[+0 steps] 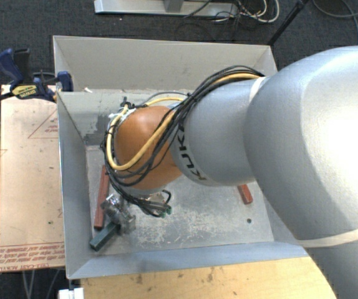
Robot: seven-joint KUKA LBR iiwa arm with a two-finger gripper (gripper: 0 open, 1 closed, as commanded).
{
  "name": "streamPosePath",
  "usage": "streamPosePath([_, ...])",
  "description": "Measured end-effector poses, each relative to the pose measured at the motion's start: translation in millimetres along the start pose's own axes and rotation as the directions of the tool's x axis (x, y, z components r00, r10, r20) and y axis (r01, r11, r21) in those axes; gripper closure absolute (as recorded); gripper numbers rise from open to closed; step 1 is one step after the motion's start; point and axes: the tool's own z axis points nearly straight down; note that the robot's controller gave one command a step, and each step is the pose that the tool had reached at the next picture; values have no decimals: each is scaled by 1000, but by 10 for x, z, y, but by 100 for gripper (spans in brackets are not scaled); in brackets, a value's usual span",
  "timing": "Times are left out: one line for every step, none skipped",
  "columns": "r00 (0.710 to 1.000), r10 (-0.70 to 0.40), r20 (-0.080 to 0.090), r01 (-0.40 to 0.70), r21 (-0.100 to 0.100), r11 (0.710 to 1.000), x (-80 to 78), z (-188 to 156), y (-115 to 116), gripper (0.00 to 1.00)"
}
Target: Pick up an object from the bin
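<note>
As the end effector (119,213) hangs low near the lower-left corner of the bin (73,185), a dark green bar (103,237) lies just beside it, toward that corner, with its long axis diagonal. A red-brown stick (100,198) lies along the left wall. I cannot tell whether the end effector is open or closed.

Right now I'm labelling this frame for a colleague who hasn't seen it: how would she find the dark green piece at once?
Start at the grey metal bin and go to its lower left corner, right by the gripper. The dark green bar lies slanted there; the long red-brown stick beside it is thinner and runs along the left wall.
</note>
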Motion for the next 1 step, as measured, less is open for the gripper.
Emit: streamPosePath([1000,-26,4,26,2,1000,-408,-1312,-744,100])
